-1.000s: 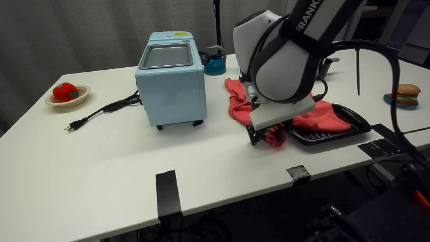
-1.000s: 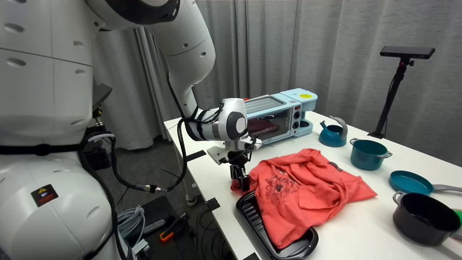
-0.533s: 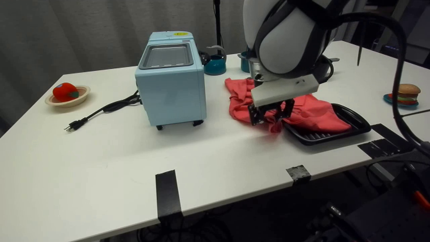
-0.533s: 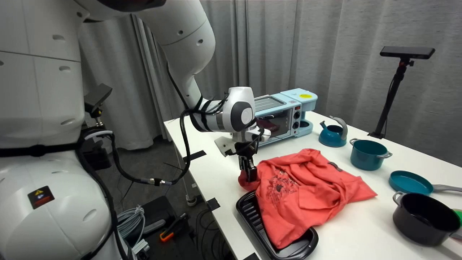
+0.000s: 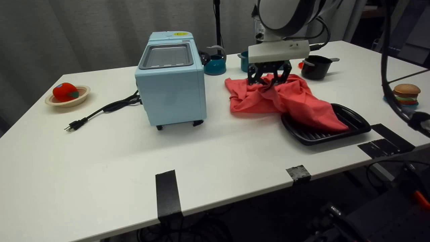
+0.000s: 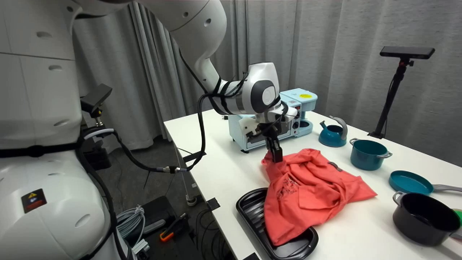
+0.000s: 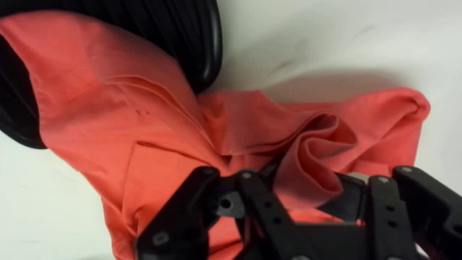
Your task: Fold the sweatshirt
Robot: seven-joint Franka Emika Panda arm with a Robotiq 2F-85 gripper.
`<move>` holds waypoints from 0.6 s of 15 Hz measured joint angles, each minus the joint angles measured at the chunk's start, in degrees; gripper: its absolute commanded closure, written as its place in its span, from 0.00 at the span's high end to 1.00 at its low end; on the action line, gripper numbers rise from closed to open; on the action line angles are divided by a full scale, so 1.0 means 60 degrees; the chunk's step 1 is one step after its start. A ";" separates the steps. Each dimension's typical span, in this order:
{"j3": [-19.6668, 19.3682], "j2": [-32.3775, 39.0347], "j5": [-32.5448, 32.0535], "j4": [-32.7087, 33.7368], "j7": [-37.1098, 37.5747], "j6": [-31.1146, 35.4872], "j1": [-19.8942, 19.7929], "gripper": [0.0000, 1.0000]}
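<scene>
The coral-red sweatshirt [image 5: 302,104] lies rumpled on the white table, one end resting over a black ridged tray [image 5: 363,129]. It shows in both exterior views [image 6: 317,198] and fills much of the wrist view [image 7: 162,108]. My gripper [image 5: 266,83] is closed on a bunched edge of the sweatshirt near its toaster-side end. In an exterior view the gripper [image 6: 277,157] holds that edge raised, with cloth hanging below it. In the wrist view a looped fold stands between the fingers [image 7: 310,182]. The dark print is partly hidden in folds.
A light-blue toaster oven [image 5: 174,97] stands beside the sweatshirt. A teal kettle [image 6: 332,136], teal pot [image 6: 367,159], teal pan [image 6: 409,182] and black pot [image 6: 422,220] stand beyond it. A bowl [image 5: 69,102] with a red tomato and a toy burger [image 5: 406,92] sit farther off.
My gripper has moved up and away from the table's front edge, carrying the held edge with it. More of the tray shows, and the print is more covered.
</scene>
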 measured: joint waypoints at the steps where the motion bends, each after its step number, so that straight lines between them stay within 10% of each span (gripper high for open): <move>1: -0.0066 0.0111 0.0000 0.0296 0.0256 0.0014 -0.0010 0.00; 9: -0.0341 0.1703 -0.0014 0.3105 0.2422 0.0061 0.0000 0.00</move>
